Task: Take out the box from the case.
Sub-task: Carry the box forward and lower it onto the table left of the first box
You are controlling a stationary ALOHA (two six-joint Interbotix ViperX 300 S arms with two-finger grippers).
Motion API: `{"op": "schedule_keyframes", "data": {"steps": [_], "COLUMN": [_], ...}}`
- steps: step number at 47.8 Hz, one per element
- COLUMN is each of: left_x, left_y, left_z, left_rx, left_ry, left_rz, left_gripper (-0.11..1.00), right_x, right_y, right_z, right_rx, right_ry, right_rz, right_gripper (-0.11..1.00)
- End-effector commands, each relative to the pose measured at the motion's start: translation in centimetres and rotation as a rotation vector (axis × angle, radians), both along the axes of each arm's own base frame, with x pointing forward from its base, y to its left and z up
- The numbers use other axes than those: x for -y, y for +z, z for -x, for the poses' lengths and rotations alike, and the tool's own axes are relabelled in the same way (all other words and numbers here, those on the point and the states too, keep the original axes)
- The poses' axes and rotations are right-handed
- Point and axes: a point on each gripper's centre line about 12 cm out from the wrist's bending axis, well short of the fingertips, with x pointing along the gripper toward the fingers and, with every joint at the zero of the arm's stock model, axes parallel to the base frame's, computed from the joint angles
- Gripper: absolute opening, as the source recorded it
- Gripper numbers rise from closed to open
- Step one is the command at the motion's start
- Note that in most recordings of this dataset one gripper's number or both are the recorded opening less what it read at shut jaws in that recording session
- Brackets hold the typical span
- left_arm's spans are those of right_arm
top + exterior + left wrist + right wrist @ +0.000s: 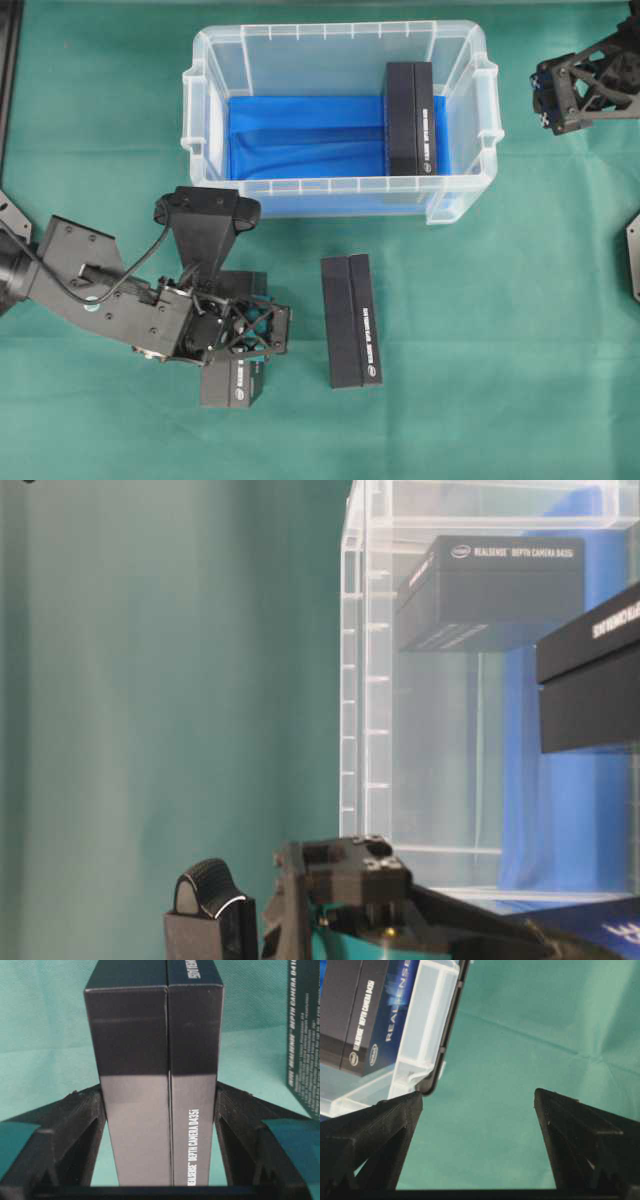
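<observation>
Left gripper [160,1110] is clamped on a black box [155,1075] low over the green cloth [500,350], beside a second box [351,320]. Right gripper [477,1100] hangs with jaws wide apart, empty, beside the case [300,185], where a third box [410,118] stands at the right end.

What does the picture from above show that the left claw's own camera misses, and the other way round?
Only from above: the clear case with one box inside, and the right claw off beside it. Only the left claw's camera: its fingers pressing both sides of a box. Both: that box, a second box on the green cloth.
</observation>
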Motion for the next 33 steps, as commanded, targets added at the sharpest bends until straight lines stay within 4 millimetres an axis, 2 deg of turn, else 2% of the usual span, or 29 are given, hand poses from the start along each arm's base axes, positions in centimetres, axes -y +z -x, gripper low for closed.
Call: {"op": "schedule_keyframes", "data": {"steps": [1,14,16,20,22,33], "left_x": [0.1,0.5,0.7,1.1,1.2,1.1], "left_y": [1.2,1.6,1.5,1.4,1.5,2.1], "left_z": [-0.5,-0.6,-0.4,0.1,0.1,-0.3], "left_rx": [0.054,0.067,0.055,0.023,0.020,0.036], "left_ry": [-0.005,0.006,0.015,0.026,0.019,0.000], "left_rz": [0.015,0.052,0.072,0.103,0.106,0.106], "left_gripper": [0.60,0.61,0.68,0.90,0.96,0.96], "right_x": [-0.1,-0.3,-0.4,-0.3,-0.4,-0.3], "right_y": [0.6,0.6,0.6,0.6,0.6,0.6], "right_z": [0.1,0.0,0.0,0.0,0.0,0.0], "right_rx": [0.022,0.023,0.022,0.023,0.021,0.023], "right_ry": [0.002,0.010,0.011,0.011,0.013,0.013], "right_rz": [0.005,0.005,0.004,0.005,0.005,0.006], "right_gripper": [0.91,0.91,0.91,0.91,0.91,0.91]}}
